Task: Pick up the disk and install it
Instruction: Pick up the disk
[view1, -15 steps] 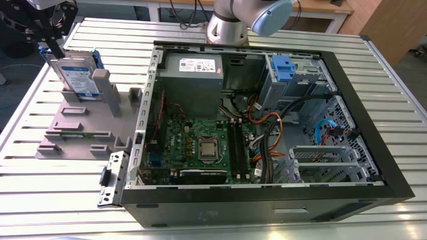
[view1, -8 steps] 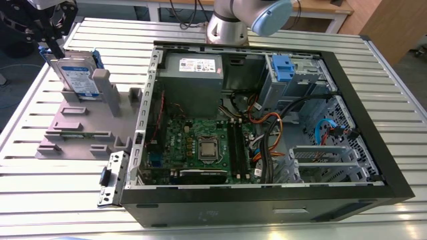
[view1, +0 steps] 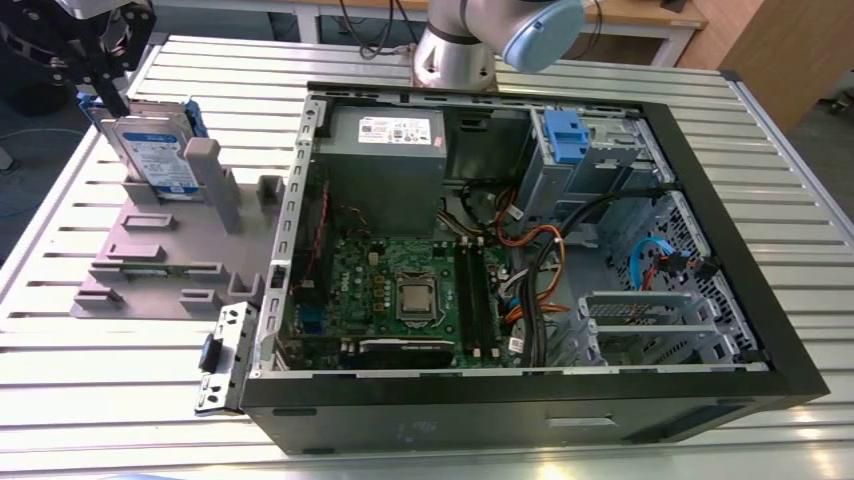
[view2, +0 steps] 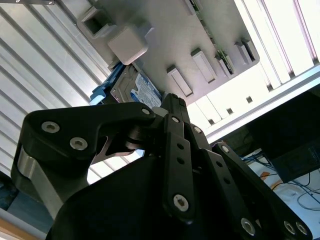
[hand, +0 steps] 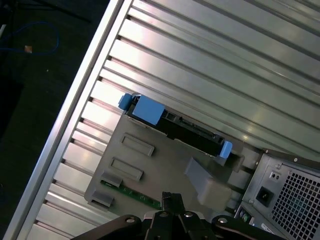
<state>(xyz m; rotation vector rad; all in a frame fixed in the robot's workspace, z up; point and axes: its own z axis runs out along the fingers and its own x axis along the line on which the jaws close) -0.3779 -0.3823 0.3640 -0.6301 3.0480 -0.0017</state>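
The disk (view1: 151, 150) stands upright on its edge in the grey stand (view1: 144, 262) at the exterior view's left, its silver face and blue bracket showing. My gripper (view1: 107, 88) hangs just over the disk's top far corner, very close to it. In the first wrist view the disk (hand: 190, 132) shows edge-on as a dark strip with blue bracket ends, lodged at the far edge of the stand (hand: 150, 170), well apart from the gripper (hand: 170, 202). The second wrist view shows the disk's label (view2: 145, 90) beyond the gripper (view2: 170, 102).
An open computer case (view1: 747, 330) lies on the slatted metal table (view1: 80, 360) beside the stand, with motherboard, cables and a drive bay holding a blue bracket (view1: 567, 135). The arm's base (view1: 454, 50) rises behind the case. The table's edge (hand: 75, 115) runs near the stand.
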